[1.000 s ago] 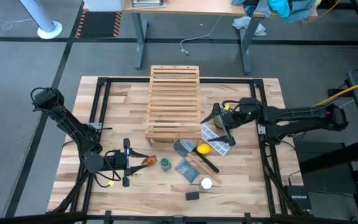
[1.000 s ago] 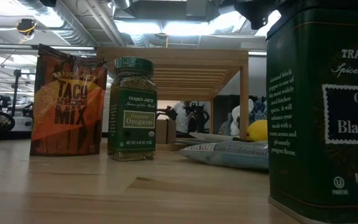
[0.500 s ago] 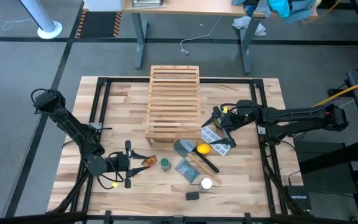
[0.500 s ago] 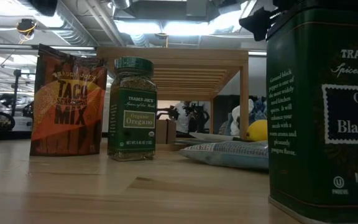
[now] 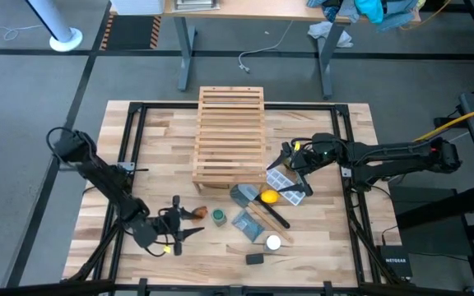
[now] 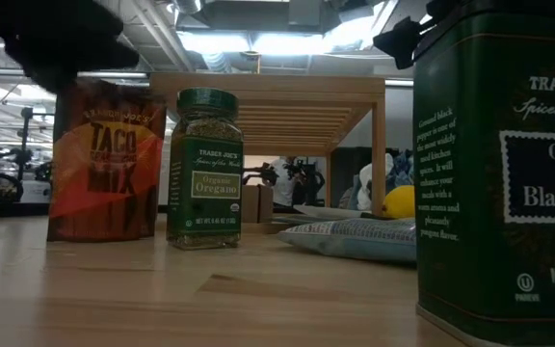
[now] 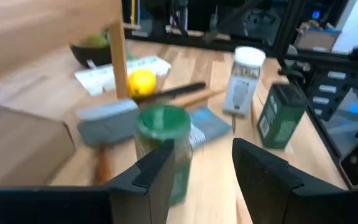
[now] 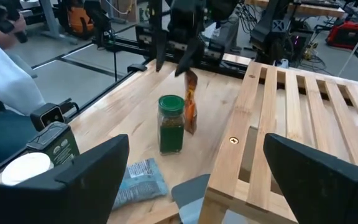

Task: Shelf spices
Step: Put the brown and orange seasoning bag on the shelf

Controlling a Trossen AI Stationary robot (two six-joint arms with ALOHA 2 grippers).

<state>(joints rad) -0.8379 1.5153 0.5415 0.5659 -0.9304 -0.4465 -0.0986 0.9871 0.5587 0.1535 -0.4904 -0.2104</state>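
- While the right gripper (image 5: 289,158) waits spread beside the shelf (image 5: 230,136), the left gripper (image 5: 179,223) is nearer the spices.
- Its part-spread fingers reach the taco mix packet (image 5: 197,213) just ahead; a pinch I cannot confirm.

We see bare tabletop (image 5: 163,156) left of the shelf (image 5: 229,136); to its right and near side, the lemon (image 5: 267,197), packets and jars crowd the way.

Black tin (image 6: 501,173) cut off beside the jar (image 6: 204,169); taco packet's (image 6: 104,159) top blurred by a dark arm
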